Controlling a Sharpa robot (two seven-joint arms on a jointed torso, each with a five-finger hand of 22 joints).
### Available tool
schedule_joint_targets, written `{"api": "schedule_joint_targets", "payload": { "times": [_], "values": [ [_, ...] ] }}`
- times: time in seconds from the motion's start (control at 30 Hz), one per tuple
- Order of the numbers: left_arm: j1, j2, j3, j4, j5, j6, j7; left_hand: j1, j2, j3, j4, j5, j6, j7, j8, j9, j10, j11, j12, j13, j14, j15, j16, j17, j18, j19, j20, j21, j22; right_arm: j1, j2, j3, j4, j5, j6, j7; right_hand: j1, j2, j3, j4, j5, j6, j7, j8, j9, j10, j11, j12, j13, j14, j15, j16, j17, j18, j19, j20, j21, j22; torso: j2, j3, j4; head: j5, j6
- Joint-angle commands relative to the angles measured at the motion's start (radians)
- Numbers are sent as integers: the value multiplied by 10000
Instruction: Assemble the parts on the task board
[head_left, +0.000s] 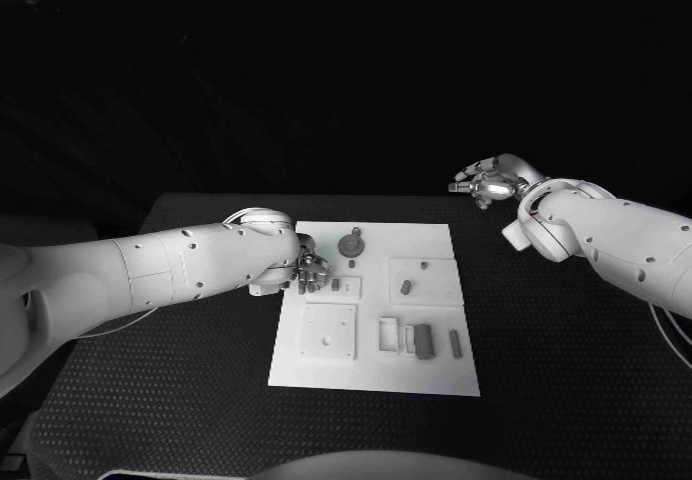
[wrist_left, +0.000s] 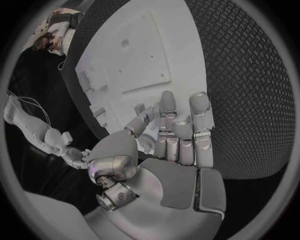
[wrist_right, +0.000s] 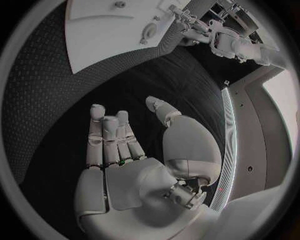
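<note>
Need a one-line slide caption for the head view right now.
Left hand works at the left edge of the white task board among small parts, while the right hand hovers empty beyond the board's far right corner.

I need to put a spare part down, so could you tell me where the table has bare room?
Bare black table lies right of the task board, below the right hand, and along the board's near edge. It is crowded at the board's left edge, where the left hand rests.

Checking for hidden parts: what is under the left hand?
The left hand hangs over the task board at its left edge. White board shows beneath its fingers; whatever lies under the palm is covered.
</note>
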Motion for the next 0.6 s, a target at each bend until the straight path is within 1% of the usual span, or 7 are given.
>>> {"api": "schedule_joint_targets", "payload": {
  "times": [0.03,0.1,0.13,0.23,0.3,0.4,0.6],
  "values": [
    [-103,119,-51,-30,-377,337,82,-5,89,641,364,-13,484,88,-21,13,431,-296,55,9,3,-103,30,-17,49,-33,-79,67,232,-3,0,3,18,-9,124,50,-28,39,22,-1,24,-13,392,42,-17,-60,-18,25,-12,-63,-8,-51,-12,113,-14,41,-54,21,-1,-4,7,-3,-6],
    [-103,128,-51,-60,-374,339,86,-5,123,668,365,12,487,86,-17,25,433,-297,59,9,9,-103,31,-23,49,-34,-80,76,231,-3,1,3,27,-9,123,50,-28,39,22,-2,24,-14,392,43,-17,-60,-18,25,-13,-63,-8,-51,-13,113,-13,41,-54,22,-2,-5,6,-2,-11],
    [-103,129,-51,-74,-310,388,100,-29,149,715,358,97,500,80,-7,48,446,-301,72,11,26,-105,44,-28,47,-31,-79,100,233,-3,-5,3,36,-9,122,49,-29,39,22,-1,23,-14,392,43,-18,-61,-17,26,-14,-63,-8,-51,-13,113,-13,41,-55,22,-1,-1,2,-1,-12],
    [-103,111,-50,-90,22,393,106,-88,164,849,360,164,541,60,19,95,490,-318,103,18,62,-115,79,-30,42,-17,-76,151,235,-3,-7,3,48,-9,129,48,-29,39,21,-2,23,-14,392,43,-18,-61,-17,26,-16,-63,-8,-52,-13,113,-13,41,-55,22,0,0,2,3,-15],
    [-103,101,-50,-88,66,426,125,-122,165,884,358,189,549,56,25,109,498,-320,109,19,69,-116,89,-30,39,-14,-73,167,235,-3,-7,3,48,-9,130,49,-29,39,21,-2,23,-15,392,44,-19,-61,-17,27,-17,-64,-8,-52,-13,113,-13,41,-56,23,-1,5,1,5,-6],
    [-103,92,-49,-93,356,515,119,-144,154,914,356,209,553,54,27,120,503,-323,114,20,73,-118,97,-30,39,-11,-74,182,236,-3,-3,3,42,-9,127,50,-29,39,20,-2,23,-15,392,45,-20,-62,-17,29,-19,-64,-8,-52,-14,113,-13,42,-57,23,1,-3,-1,-3,8],
    [-102,106,-48,-127,784,639,142,-181,132,994,353,294,563,47,35,152,516,-329,131,25,82,-123,122,-28,42,-3,-78,227,239,-3,6,3,34,-9,134,52,-28,39,19,-4,23,-16,393,46,-22,-63,-17,31,-23,-64,-8,-52,-14,113,-12,42,-59,25,4,-4,0,-6,-5]
  ]
}}
